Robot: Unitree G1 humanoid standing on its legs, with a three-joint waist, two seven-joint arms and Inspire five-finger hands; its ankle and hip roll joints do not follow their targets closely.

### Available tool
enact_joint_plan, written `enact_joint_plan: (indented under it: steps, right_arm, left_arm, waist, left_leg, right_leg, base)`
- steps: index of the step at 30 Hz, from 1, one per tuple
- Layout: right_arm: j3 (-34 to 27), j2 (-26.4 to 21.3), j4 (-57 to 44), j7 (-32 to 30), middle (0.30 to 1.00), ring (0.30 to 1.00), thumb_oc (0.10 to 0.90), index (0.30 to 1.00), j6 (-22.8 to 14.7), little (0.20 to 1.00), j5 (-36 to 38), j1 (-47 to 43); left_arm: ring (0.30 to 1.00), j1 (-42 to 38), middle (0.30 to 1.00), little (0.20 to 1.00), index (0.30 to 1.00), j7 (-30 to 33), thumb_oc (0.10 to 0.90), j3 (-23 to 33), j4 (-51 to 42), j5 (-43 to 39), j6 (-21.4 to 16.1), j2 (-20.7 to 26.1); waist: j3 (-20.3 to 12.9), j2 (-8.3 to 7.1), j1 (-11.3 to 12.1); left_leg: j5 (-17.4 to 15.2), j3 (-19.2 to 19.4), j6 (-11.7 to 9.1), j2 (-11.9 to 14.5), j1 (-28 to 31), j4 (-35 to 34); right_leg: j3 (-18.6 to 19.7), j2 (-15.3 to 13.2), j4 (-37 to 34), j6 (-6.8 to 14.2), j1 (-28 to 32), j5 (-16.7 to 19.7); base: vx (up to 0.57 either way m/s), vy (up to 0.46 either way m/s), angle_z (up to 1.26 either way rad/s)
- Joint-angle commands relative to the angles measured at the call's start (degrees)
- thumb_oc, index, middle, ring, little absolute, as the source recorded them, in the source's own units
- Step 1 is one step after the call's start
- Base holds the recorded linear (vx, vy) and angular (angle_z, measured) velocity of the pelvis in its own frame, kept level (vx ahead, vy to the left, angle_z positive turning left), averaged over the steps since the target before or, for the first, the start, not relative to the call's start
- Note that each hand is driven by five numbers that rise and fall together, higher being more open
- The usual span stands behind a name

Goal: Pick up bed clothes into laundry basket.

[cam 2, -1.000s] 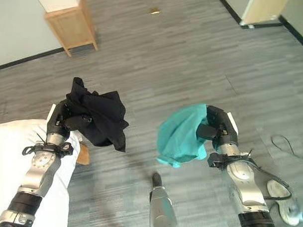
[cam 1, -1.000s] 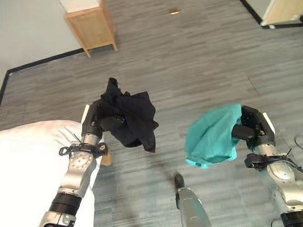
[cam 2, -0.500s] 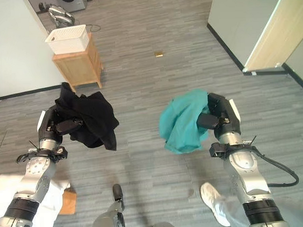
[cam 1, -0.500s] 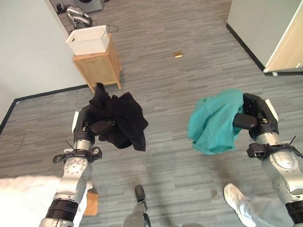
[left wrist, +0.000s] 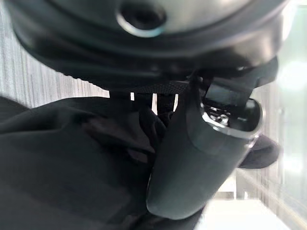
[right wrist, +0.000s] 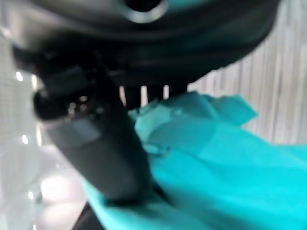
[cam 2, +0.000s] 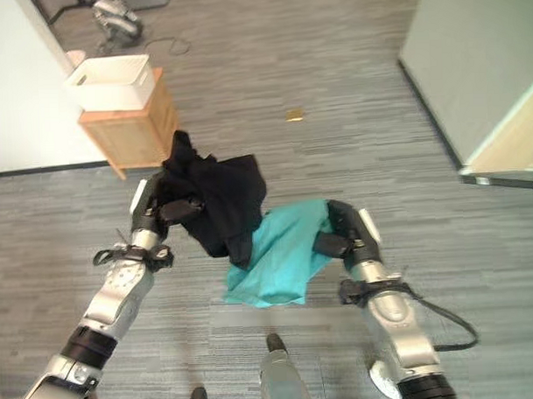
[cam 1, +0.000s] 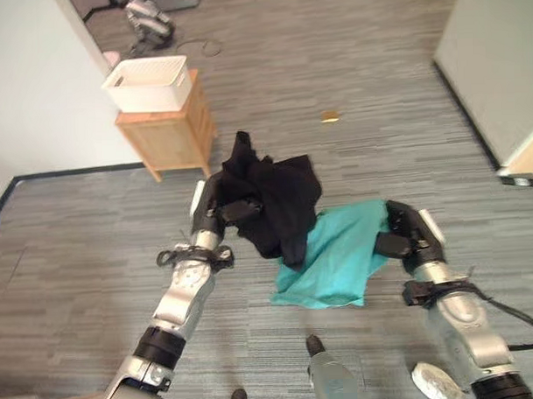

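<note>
My left hand (cam 1: 221, 206) is shut on a black garment (cam 1: 279, 195) that hangs bunched in the air over the grey floor; up close its thumb (left wrist: 192, 163) presses into the black cloth (left wrist: 62, 163). My right hand (cam 1: 406, 238) is shut on a teal garment (cam 1: 334, 258) that droops to the left, partly behind the black one's lower edge. In the right wrist view the thumb (right wrist: 103, 143) pinches the teal cloth (right wrist: 216, 158). A white laundry basket (cam 1: 149, 84) sits on a small wooden stand (cam 1: 168, 137) at the far left, beyond both hands.
A white wall (cam 1: 35, 85) runs along the left with a black skirting strip (cam 1: 73, 171). A grey partition (cam 1: 498, 60) stands at the right. A small brown scrap (cam 1: 330, 118) lies on the floor further on. A silver device with cables (cam 1: 151, 15) lies behind the stand.
The whole view has swung, so the stand and basket sit closer at the left. Both hands have come nearer together, and the black garment now overlaps the teal one. The bed's white cover has almost left the view.
</note>
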Motion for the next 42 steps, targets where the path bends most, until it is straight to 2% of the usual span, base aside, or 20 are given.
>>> enact_joint_plan:
  steps: [1,4,5,6,7,8,13,14,17,18,19,20,22,23,26,29,33,38,42]
  right_arm:
    - [-6.79,-2.15,-8.51,1.73,0.300,0.300,0.400,0.300,-8.85,0.300,3.37,-2.82]
    - [-11.39,-2.95,-10.14,2.57,0.300,0.300,0.400,0.300,-9.44,0.300,3.97,-0.84]
    - [-12.22,-3.19,-10.27,2.89,0.300,0.300,0.400,0.300,-9.66,0.300,4.03,-0.73]
    - [-12.03,-3.23,-10.27,2.90,0.300,0.300,0.400,0.300,-9.67,0.300,4.04,-0.76]
    - [-13.18,-3.92,-9.72,2.92,0.300,0.300,0.400,0.300,-9.47,0.300,3.83,-0.27]
    - [-13.00,8.05,-0.32,-6.43,0.300,0.300,0.400,0.300,-9.62,0.300,4.31,-0.58]
    - [-12.95,6.12,0.43,-5.89,0.300,0.300,0.400,0.300,-9.06,0.300,4.62,-2.26]
    - [-12.15,4.84,0.79,-5.63,0.300,0.300,0.400,0.300,-9.34,0.300,5.51,-3.89]
    - [-10.82,2.35,1.39,-5.33,0.300,0.300,0.400,0.300,-8.91,0.300,5.63,-5.71]
    - [-9.89,0.36,1.39,-4.82,0.300,0.300,0.400,0.300,-8.97,0.300,5.28,-8.05]
    - [-9.81,0.30,1.50,-4.82,0.300,0.300,0.400,0.300,-9.01,0.300,5.29,-8.17]
    - [-7.88,-0.15,1.24,-4.63,0.300,0.300,0.400,0.300,-9.16,0.300,4.89,-10.80]
    - [-5.17,0.56,0.29,-4.30,0.300,0.300,0.400,0.300,-9.20,0.300,4.13,-13.56]
    - [-5.08,0.58,0.30,-4.33,0.300,0.300,0.400,0.300,-9.19,0.300,4.09,-13.63]
    - [-1.28,1.80,-1.92,-4.13,0.300,0.300,0.400,0.300,-8.61,0.300,2.17,-16.21]
    - [-1.36,2.47,-2.52,-4.06,0.300,0.300,0.400,0.300,-8.18,0.300,1.47,-15.29]
    - [-4.37,4.20,-2.65,-4.48,0.300,0.300,0.400,0.300,-7.53,0.300,-0.93,-10.59]
    - [-7.89,10.08,-1.37,-4.86,0.300,0.300,0.400,0.300,-8.11,0.300,-1.31,-1.63]
    - [-8.10,11.58,-1.18,-4.75,0.300,0.300,0.400,0.300,-8.23,0.300,-2.23,0.96]
  left_arm:
    - [0.300,-4.35,0.300,0.300,0.300,-6.34,0.400,5.60,-15.37,-6.61,-9.79,3.99]
    - [0.300,1.84,0.300,0.300,0.300,-7.29,0.400,12.68,-23.48,-11.48,-11.20,8.55]
    - [0.300,3.99,0.300,0.300,0.300,-6.89,0.400,15.57,-24.37,-12.10,-11.81,9.56]
    - [0.300,4.33,0.300,0.300,0.300,-6.91,0.400,15.80,-24.63,-12.14,-11.70,9.57]
    - [0.300,8.27,0.300,0.300,0.300,-4.37,0.400,20.61,-23.62,-11.54,-12.62,10.08]
    - [0.300,13.25,0.300,0.300,0.300,3.74,0.400,24.63,1.45,-1.43,-6.47,9.91]
    - [0.300,12.84,0.300,0.300,0.300,3.84,0.400,24.94,1.33,-0.54,-6.42,10.41]
    - [0.300,11.26,0.300,0.300,0.300,5.18,0.400,24.77,0.99,-0.01,-6.88,11.27]
    - [0.300,10.11,0.300,0.300,0.300,6.10,0.400,24.62,0.96,0.16,-7.21,12.06]
    - [0.300,10.15,0.300,0.300,0.300,7.14,0.400,24.95,1.13,0.44,-7.44,11.99]
    - [0.300,10.16,0.300,0.300,0.300,7.16,0.400,25.01,1.11,0.45,-7.43,11.96]
    - [0.300,10.85,0.300,0.300,0.300,7.84,0.400,25.05,1.68,1.40,-7.25,11.78]
    - [0.300,12.47,0.300,0.300,0.300,8.57,0.400,25.27,2.60,3.05,-6.52,11.30]
    - [0.300,12.54,0.300,0.300,0.300,8.59,0.400,25.35,2.55,3.09,-6.50,11.28]
    - [0.300,16.19,0.300,0.300,0.300,8.20,0.400,25.46,3.04,0.75,-6.11,8.71]
    - [0.300,17.99,0.300,0.300,0.300,7.51,0.400,25.23,2.73,0.59,-5.74,7.27]
    - [0.300,20.80,0.300,0.300,0.300,6.23,0.400,25.66,0.36,0.97,-5.37,4.70]
    - [0.300,22.41,0.300,0.300,0.300,5.05,0.400,24.76,-2.89,5.20,-5.76,3.01]
    - [0.300,22.10,0.300,0.300,0.300,4.68,0.400,24.07,-3.38,5.51,-6.19,2.52]
  waist:
    - [-4.82,-2.31,1.23]
    - [-5.78,-1.64,2.41]
    - [-6.08,-1.47,2.84]
    - [-6.16,-1.45,2.58]
    - [-6.36,-1.25,3.48]
    - [-7.48,-3.06,3.60]
    - [-8.26,-3.38,4.33]
    - [-8.58,-3.87,4.92]
    - [-8.98,-4.63,5.73]
    - [-9.34,-5.25,6.92]
    - [-9.27,-5.24,6.75]
    - [-9.48,-5.68,8.24]
    - [-9.45,-5.92,9.74]
    - [-9.43,-5.94,9.60]
    - [-9.56,-5.83,11.31]
    - [-9.72,-5.69,11.18]
    - [-10.03,-5.26,10.24]
    - [-9.81,-4.29,7.92]
    - [-9.76,-4.02,6.96]
  left_leg:
    - [-4.70,1.61,1.05,-6.13,1.26,-0.76]
    - [-3.54,-0.60,0.83,-6.16,0.43,-2.54]
    - [-3.52,-0.64,0.88,-6.09,0.47,-2.82]
    - [-3.50,-0.75,0.87,-6.07,0.52,-2.89]
    - [-3.39,-1.03,0.99,-5.96,0.76,-3.37]
    - [-2.39,14.08,2.84,-1.44,2.03,-8.58]
    - [-1.46,14.22,2.64,-1.29,3.16,-10.75]
    - [-0.30,13.49,2.40,-1.00,3.12,-11.36]
    - [0.11,12.52,2.37,-1.02,3.31,-12.01]
    - [0.20,11.32,2.38,-1.15,3.26,-11.87]
    - [0.19,11.19,2.39,-1.17,3.27,-11.83]
    - [0.01,10.12,2.46,-1.35,3.03,-11.29]
    - [-0.17,9.29,2.55,-1.49,2.77,-10.63]
    - [-0.21,9.21,2.56,-1.51,2.75,-10.55]
    - [-0.63,8.37,2.64,-1.70,2.54,-9.84]
    - [-0.85,8.73,2.77,-1.70,2.91,-9.92]
    - [-1.13,9.49,3.05,-1.67,4.01,-10.51]
    - [-1.91,10.98,3.18,-1.60,4.83,-10.65]
    - [-2.58,11.89,3.19,-1.55,4.86,-10.15]
  right_leg:
    - [7.66,-2.12,-20.97,6.63,7.08,10.59]
    - [5.26,-3.12,-24.86,6.45,9.50,11.37]
    - [4.71,-3.24,-25.34,6.31,9.86,11.29]
    - [4.58,-3.27,-25.49,6.29,10.00,11.34]
    - [3.92,-3.15,-25.72,5.87,10.80,11.12]
    - [-7.06,-2.29,-21.02,5.99,12.90,7.14]
    - [-8.10,-2.35,-23.23,5.93,14.54,6.93]
    - [-8.76,-2.14,-23.49,5.73,15.08,7.19]
    - [-9.77,-2.25,-23.79,5.59,15.75,6.99]
    - [-10.82,-2.33,-24.04,5.40,16.64,6.73]
    - [-10.95,-2.37,-24.08,5.40,16.74,6.71]
    - [-11.96,-2.59,-24.30,5.21,17.46,6.42]
    - [-13.05,-2.90,-24.40,5.03,18.06,6.21]
    - [-13.13,-2.93,-24.42,5.03,18.13,6.19]
    - [-13.87,-3.20,-24.39,4.60,18.60,5.73]
    - [-13.70,-3.18,-24.41,4.53,18.72,5.71]
    - [-12.81,-3.06,-24.45,4.37,18.85,5.65]
    - [-11.19,-2.87,-24.88,4.24,18.32,5.79]
    - [-10.19,-2.80,-25.33,4.24,17.95,5.98]
  base:
    - [0.05,-0.151,0.34]
    - [0.07,-0.139,0.31]
    - [0.06,-0.060,0.53]
    - [0.07,-0.060,0.33]
    - [0.01,-0.041,0.21]
    - [0.01,-0.039,0.11]
    - [-0.04,-0.004,0.10]
    - [-0.03,-0.007,0.02]
    - [-0.07,-0.027,0.23]
    - [-0.03,-0.024,0.22]
    - [-0.03,-0.016,0.35]
    - [-0.02,-0.002,0.52]
    - [-0.02,0.003,0.49]
    - [-0.02,0.018,0.31]
    - [0.00,0.033,0.22]
    - [0.01,0.018,0.06]
    - [0.03,0.020,0.01]
    - [0.03,0.016,-0.13]
    - [0.04,0.011,-0.25]
